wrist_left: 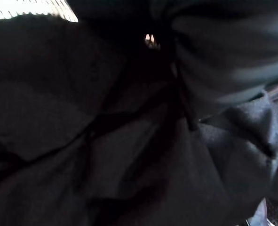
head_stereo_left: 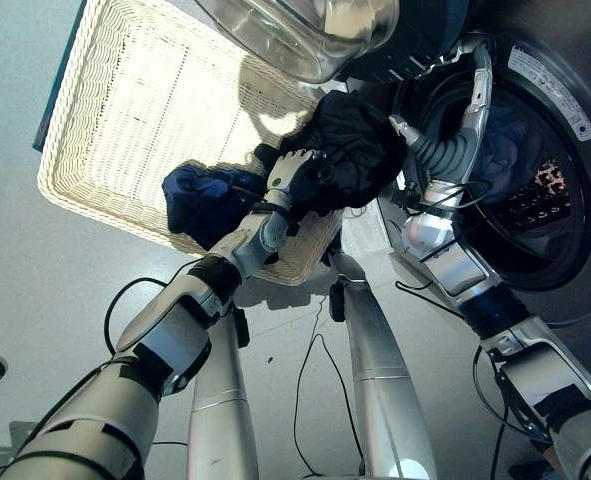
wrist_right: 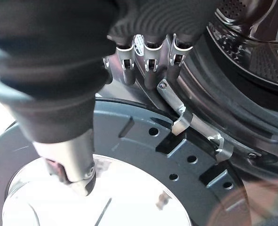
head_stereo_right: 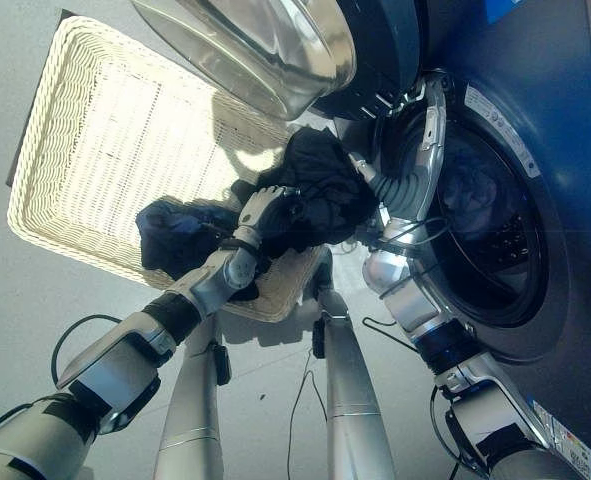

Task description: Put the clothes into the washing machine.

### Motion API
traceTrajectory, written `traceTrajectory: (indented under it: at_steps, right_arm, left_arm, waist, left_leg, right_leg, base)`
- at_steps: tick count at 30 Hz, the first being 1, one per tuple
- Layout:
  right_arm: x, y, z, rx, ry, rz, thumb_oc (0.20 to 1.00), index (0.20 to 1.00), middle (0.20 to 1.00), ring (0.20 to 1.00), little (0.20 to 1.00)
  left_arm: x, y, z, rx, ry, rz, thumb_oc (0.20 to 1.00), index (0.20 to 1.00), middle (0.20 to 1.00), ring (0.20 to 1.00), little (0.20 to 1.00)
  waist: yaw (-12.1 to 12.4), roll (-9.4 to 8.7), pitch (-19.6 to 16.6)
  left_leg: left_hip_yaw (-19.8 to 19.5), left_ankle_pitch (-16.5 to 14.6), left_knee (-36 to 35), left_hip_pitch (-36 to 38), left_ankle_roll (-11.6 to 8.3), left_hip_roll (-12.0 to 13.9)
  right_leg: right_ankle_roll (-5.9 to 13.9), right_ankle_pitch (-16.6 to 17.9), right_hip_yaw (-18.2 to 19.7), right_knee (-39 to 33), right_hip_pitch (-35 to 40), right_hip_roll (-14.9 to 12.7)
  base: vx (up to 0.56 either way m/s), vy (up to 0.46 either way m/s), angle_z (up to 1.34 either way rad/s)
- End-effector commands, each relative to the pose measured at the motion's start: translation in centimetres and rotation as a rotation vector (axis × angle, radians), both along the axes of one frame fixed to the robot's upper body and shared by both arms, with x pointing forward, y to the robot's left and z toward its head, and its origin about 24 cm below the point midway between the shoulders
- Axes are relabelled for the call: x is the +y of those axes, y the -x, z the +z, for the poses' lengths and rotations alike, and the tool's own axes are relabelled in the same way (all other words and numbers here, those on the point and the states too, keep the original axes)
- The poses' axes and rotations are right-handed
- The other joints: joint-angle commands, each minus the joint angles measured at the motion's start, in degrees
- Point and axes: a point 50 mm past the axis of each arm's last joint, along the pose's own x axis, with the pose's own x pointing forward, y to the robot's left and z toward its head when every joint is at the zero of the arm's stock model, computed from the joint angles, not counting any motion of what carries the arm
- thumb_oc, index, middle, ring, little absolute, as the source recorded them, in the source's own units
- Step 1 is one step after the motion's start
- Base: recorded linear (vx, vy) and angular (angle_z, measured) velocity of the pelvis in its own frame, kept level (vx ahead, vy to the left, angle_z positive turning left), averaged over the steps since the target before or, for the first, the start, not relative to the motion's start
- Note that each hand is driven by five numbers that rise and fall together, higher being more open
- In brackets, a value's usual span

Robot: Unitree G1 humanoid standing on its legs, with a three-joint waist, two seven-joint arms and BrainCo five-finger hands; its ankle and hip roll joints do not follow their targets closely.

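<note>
Holding a black garment [head_stereo_left: 350, 150] bunched between basket and drum, the left hand [head_stereo_left: 293, 175] has its fingers curled into the cloth, likely to carry it to the washer [head_stereo_left: 550, 120]. A blue garment [head_stereo_left: 200, 200] lies in the wicker basket [head_stereo_left: 125, 110] beside it. The right hand [wrist_right: 148, 56] rests by the drum's rim with fingers open and nothing in them, probably steadying near the open door [head_stereo_left: 295, 35]. Some clothes show inside the drum.
</note>
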Motion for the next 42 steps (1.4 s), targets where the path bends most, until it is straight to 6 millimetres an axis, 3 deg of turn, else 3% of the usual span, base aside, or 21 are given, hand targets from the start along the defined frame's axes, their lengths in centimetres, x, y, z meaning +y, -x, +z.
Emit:
traceTrajectory:
  at_steps: [1, 9, 14, 21, 26, 32, 33, 38, 40, 42]
  right_arm:
    - [0.9, 0.9, 0.9, -0.082, -0.047, 0.037, 1.000, 1.000, 1.000, 1.000, 1.000]
    - [0.7, 1.2, 0.3, -0.067, -0.058, 0.058, 1.000, 1.000, 1.000, 1.000, 1.000]
    - [0.0, 2.1, -0.3, -0.038, -0.088, 0.179, 1.000, 1.000, 1.000, 1.000, 1.000]
    - [-1.1, 2.8, -1.2, 0.050, -0.179, 0.424, 1.000, 1.000, 1.000, 1.000, 1.000]
    - [-0.9, 3.6, -0.7, 0.036, -0.199, 0.578, 1.000, 1.000, 1.000, 1.000, 1.000]
    - [-0.7, 4.0, -0.5, 0.024, -0.194, 0.605, 1.000, 1.000, 1.000, 1.000, 1.000]
    - [-0.1, 4.6, 0.2, 0.010, -0.167, 0.700, 1.000, 1.000, 1.000, 1.000, 1.000]
    - [0.6, 5.2, 0.8, 0.011, -0.136, 0.793, 1.000, 1.000, 1.000, 1.000, 1.000]
    - [2.6, 6.4, 2.4, 0.004, 0.015, 0.983, 1.000, 1.000, 1.000, 1.000, 1.000]
    - [3.1, 6.5, 2.7, 0.013, 0.040, 1.028, 1.000, 1.000, 1.000, 1.000, 1.000]
  left_arm:
    - [-1.2, 0.1, 0.3, 0.022, 0.114, -0.036, 0.200, 0.200, 0.200, 0.200, 0.200]
    - [-0.4, 1.3, 1.4, -0.018, 0.506, -0.154, 0.200, 0.200, 0.200, 0.200, 0.200]
    - [1.4, 3.7, 3.2, -0.119, 0.737, -0.374, 0.200, 0.200, 0.200, 0.200, 0.200]
    - [3.4, 6.8, 5.5, -0.254, 0.814, -0.581, 0.200, 0.200, 0.200, 0.200, 0.200]
    - [4.4, 8.5, 6.8, -0.306, 0.858, -0.688, 0.200, 0.200, 0.200, 0.200, 0.200]
    - [4.6, 8.9, 6.9, -0.319, 0.866, -0.713, 0.200, 0.200, 0.200, 0.200, 0.200]
    - [4.8, 9.8, 7.5, -0.339, 0.886, -0.789, 0.200, 0.200, 0.200, 0.200, 0.200]
    - [4.9, 10.5, 7.9, -0.351, 0.896, -0.839, 0.200, 0.200, 0.200, 0.200, 0.200]
    - [5.0, 11.5, 8.9, -0.349, 0.888, -0.931, 0.200, 0.200, 0.200, 0.200, 0.200]
    - [4.9, 11.6, 9.1, -0.344, 0.881, -0.949, 0.200, 0.200, 0.200, 0.200, 0.200]
  waist:
    - [0.8, -4.24, -1.1]
    - [1.5, -3.60, -1.1]
    - [2.7, -1.87, -1.1]
    - [3.8, -0.26, -1.1]
    - [4.4, 0.33, -1.1]
    - [4.5, 0.50, -1.1]
    - [4.9, 0.87, -1.1]
    - [5.1, 1.04, -1.1]
    - [5.7, 1.20, -1.1]
    - [5.8, 1.22, -1.1]
  left_leg:
    - [3.2, -6.7, 7.2, -1.4, 2.03, -4.3]
    - [2.9, -6.7, 6.7, -1.1, 2.20, -4.5]
    - [2.7, -6.4, 6.4, -1.1, 2.33, -5.2]
    - [2.5, -6.0, 5.7, -0.9, 2.44, -5.8]
    - [2.4, -5.7, 5.3, -0.7, 2.50, -6.0]
    - [2.3, -5.6, 5.2, -0.7, 2.48, -6.0]
    - [2.1, -5.3, 4.9, -0.6, 2.52, -6.0]
    - [2.2, -5.1, 4.6, -0.4, 2.54, -5.9]
    - [2.0, -4.7, 4.3, 0.0, 2.62, -5.9]
    - [1.9, -4.7, 4.4, 0.1, 2.61, -5.9]
  right_leg:
    - [6.85, 12.9, -1.7, -13.6, 2.8, 3.3]
    - [6.80, 12.9, -1.9, -13.7, 3.0, 3.2]
    - [6.39, 12.9, -2.0, -13.7, 2.8, 2.8]
    - [5.73, 12.6, -2.5, -13.4, 2.7, 2.1]
    - [5.35, 12.4, -2.8, -13.3, 2.7, 1.7]
    - [5.26, 12.2, -2.8, -13.3, 2.8, 1.6]
    - [5.04, 12.1, -2.8, -13.2, 2.8, 1.5]
    - [4.91, 11.9, -2.9, -13.2, 3.0, 1.4]
    - [4.63, 11.8, -3.3, -13.3, 3.6, 1.3]
    - [4.56, 11.8, -3.5, -13.3, 3.7, 1.2]
  base:
    - [0.00, 0.000, 0.00]
    - [0.00, 0.000, 0.00]
    - [0.00, 0.000, 0.00]
    - [0.00, 0.006, 0.01]
    - [0.00, 0.019, 0.06]
    - [0.00, 0.006, 0.01]
    - [0.00, 0.036, 0.04]
    - [0.00, 0.020, 0.04]
    - [-0.01, 0.007, 0.04]
    - [0.00, 0.000, 0.00]
